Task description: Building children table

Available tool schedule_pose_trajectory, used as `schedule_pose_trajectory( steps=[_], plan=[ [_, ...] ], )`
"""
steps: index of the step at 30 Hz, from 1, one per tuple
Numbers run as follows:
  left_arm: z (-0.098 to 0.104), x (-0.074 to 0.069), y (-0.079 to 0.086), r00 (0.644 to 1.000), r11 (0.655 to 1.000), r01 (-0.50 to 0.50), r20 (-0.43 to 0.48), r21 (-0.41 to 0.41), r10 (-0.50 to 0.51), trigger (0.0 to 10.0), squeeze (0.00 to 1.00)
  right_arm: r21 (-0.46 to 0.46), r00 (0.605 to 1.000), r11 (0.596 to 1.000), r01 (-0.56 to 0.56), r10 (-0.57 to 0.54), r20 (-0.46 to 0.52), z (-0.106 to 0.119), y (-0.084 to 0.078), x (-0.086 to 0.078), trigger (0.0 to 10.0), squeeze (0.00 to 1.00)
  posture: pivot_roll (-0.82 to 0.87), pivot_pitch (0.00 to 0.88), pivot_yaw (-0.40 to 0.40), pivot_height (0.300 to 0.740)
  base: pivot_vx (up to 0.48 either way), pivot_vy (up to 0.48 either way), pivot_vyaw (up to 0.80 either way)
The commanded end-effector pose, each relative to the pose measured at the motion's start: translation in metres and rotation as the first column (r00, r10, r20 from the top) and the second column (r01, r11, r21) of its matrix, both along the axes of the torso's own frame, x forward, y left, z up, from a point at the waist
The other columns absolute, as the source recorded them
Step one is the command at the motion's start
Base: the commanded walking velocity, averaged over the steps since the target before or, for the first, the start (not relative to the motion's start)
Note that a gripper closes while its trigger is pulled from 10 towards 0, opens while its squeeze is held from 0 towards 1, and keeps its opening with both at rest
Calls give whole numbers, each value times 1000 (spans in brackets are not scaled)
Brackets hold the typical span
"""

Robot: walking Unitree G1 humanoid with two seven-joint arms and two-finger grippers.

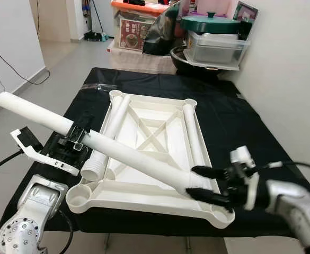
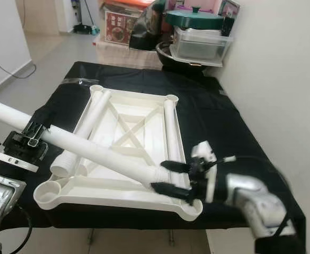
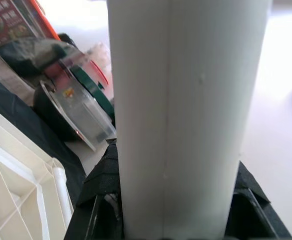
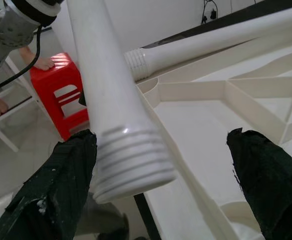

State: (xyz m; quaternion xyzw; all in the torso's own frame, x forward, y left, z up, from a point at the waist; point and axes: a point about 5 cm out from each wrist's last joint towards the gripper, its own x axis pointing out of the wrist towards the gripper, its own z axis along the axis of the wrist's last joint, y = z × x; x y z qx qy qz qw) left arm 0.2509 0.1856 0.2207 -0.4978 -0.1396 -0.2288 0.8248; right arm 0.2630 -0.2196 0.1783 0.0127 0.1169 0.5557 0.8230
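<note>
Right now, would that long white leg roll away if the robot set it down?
Probably: the leg is a smooth round tube, so it may roll. It stays straight gripped mid-length by the left gripper, so likely stiff. It looks hollow plastic, probably light.

Your two head views look forward and down from above the near edge of the black-draped tabletop. They share the upturned white plastic table panel and the stacked storage bins at the far end. Your left wrist view sits very close behind the long white plastic tube leg, facing across it toward those same bins. Your right wrist view looks from close range between the right hand's black fingers, across the panel, toward a red plastic stool on the floor.
</note>
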Motion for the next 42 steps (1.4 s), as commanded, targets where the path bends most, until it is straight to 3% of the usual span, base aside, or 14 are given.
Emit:
schedule_pose_trajectory(
  steps=[1,6,8,14,16,17,18,19,23,27,30,37,38,42],
  plan=[
    [1,0,-6,1000,999,30,8,32,-30,0,0,-33,999,999,-3,4,40,9,-5,7,10000,1000,60,0,-100,740,0,0,0],
    [0,0,-10,999,998,48,5,50,-49,0,0,26,998,1000,-15,14,64,26,4,16,10000,1000,60,0,-98,740,0,0,0],
    [1,1,-13,998,996,68,8,62,-69,0,0,50,998,998,-44,42,36,33,19,20,10000,1000,63,0,-95,740,0,0,0],
    [3,2,-18,995,991,97,18,90,-99,0,0,15,998,998,-62,62,32,41,40,28,10000,1000,71,0,-95,740,0,0,0],
    [4,2,-22,992,985,117,24,128,-121,0,0,-50,988,987,-153,153,3,51,64,27,10000,192,72,0,-95,740,0,0,0],
    [5,3,-23,992,983,121,25,139,-125,0,0,-77,981,978,-195,195,-6,56,71,25,10000,118,78,0,-98,740,0,0,0],
    [5,3,-23,992,983,121,25,139,-125,0,0,-77,981,978,-195,195,-6,56,71,25,10000,118,78,0,-98,740,0,0,0],
    [5,3,-24,992,982,123,25,144,-128,0,0,-98,975,970,-221,221,-10,58,76,24,10000,0,78,0,-98,740,0,0,0],
    [4,3,-26,991,981,128,23,149,-132,0,0,-143,971,961,-238,239,-11,58,82,25,10000,0,72,0,-96,740,0,0,0],
    [3,4,-32,989,976,144,18,167,-149,0,0,-182,953,936,-302,290,-88,55,101,17,10000,0,75,0,-97,740,0,0,0],
    [2,4,-32,989,974,145,17,177,-150,0,0,-198,950,930,-309,293,-107,53,105,16,10000,0,75,0,-96,740,0,0,0],
    [2,6,-35,987,970,154,17,186,-160,0,0,-264,960,927,-265,229,-159,38,124,21,10000,0,80,0,-98,740,0,0,0],
    [1,7,-40,984,967,169,17,193,-175,0,0,-305,962,918,-255,209,-174,27,132,22,10000,0,82,0,-99,740,0,0,0],
    [1,6,-41,983,965,174,16,197,-181,0,0,-336,965,910,-245,195,-177,21,136,23,10000,0,82,0,-99,740,0,0,0]
  ],
)
